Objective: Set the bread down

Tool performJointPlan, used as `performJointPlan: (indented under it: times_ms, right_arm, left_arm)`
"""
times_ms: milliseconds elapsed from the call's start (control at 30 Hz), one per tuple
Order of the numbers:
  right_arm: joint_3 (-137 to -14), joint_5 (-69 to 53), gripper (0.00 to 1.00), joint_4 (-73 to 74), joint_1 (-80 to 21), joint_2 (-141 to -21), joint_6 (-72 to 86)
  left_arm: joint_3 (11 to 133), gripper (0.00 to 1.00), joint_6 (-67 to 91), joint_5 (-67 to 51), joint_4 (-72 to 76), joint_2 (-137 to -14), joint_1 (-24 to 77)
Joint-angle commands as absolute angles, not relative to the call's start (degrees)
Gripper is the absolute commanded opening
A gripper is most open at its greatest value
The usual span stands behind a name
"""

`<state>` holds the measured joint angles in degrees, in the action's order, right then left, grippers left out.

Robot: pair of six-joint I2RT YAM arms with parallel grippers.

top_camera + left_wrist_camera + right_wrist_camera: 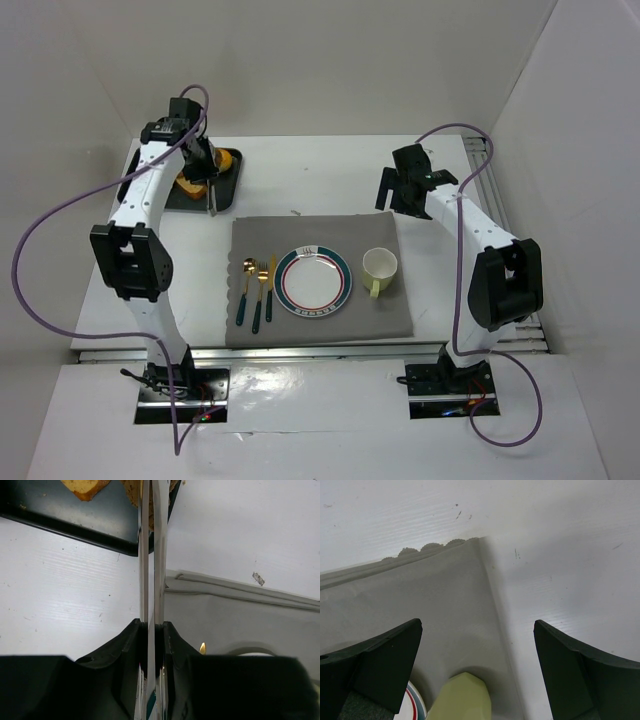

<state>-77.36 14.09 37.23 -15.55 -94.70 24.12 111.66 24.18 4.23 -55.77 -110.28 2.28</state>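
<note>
Overhead view: a white bench [300,170] carries a grey mat [390,310]. The mat is set with a teal-rimmed plate [346,283], a pale green cup [380,268] to the plate's right and cutlery [258,290] to its left. At the far left of the bench sits a black tray [228,187] holding the bread [229,160]. The left fingers [200,165] hang over that tray. The right fingers [395,190] hover near the mat's far right corner.

Left wrist view: the left fingers [120,650] are squeezed tight on metal tongs [152,555]. The two blades lie almost together and reach over the tray's edge toward the bread [85,486]. Whether the blades grip a piece cannot be told.

Right wrist view: the right fingers [390,655] stand wide apart, holding nothing, above the mat's edge. The cup [462,697] shows at the bottom of the view.
</note>
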Motion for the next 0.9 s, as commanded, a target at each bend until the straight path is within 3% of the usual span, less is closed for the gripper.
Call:
performJointPlan:
  times_ms: [0, 267, 567, 867]
  right_arm:
    - [-78.7, 13.9, 1.00, 35.8, -15.2, -93.1, 23.5]
    - [-78.1, 13.9, 1.00, 35.8, -15.2, -91.9, 23.5]
    - [-77.4, 12.0, 1.00, 35.2, -15.2, -90.2, 22.9]
    - [-74.2, 11.4, 1.00, 34.1, -15.7, -86.2, 22.9]
  left_arm:
    - [113.5, 0.12, 23.9, 3.4, -56.9, -106.6, 1.9]
    - [105.5, 0.00, 21.4, -1.0, -58.9, -95.8, 6.4]
    - [91.8, 0.00, 19.0, -3.9, -61.6, -77.2, 23.7]
    - [73.8, 0.00, 21.3, -15.5, -53.9, -70.0, 36.5]
